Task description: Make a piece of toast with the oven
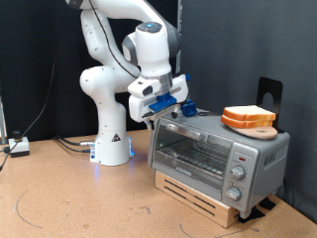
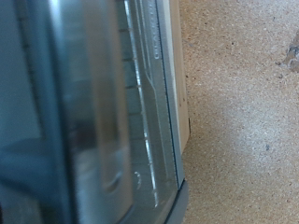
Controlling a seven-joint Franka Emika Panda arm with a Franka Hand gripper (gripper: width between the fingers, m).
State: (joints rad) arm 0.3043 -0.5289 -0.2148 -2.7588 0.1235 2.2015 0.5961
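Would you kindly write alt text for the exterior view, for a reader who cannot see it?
A white robot arm's gripper hovers at the top edge of a boxy silver-grey toaster oven, near its closed glass door. Two square bread slices with orange-brown crusts sit stacked on a round wooden board atop the oven, which rests on a wooden pallet.

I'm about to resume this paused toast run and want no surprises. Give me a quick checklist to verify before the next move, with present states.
1. Oven door closed: ok, glass front is shut.
2. Bread on the round board atop the oven: ok.
3. Pincer near the oven's top edge, at the exterior view's left end: ok.
4. Pincer empty: ok.
5. Handle lined up between the fingers: cannot tell, wrist view is a blurred close-up of the door.
6. Oven seated on its wooden base: ok.
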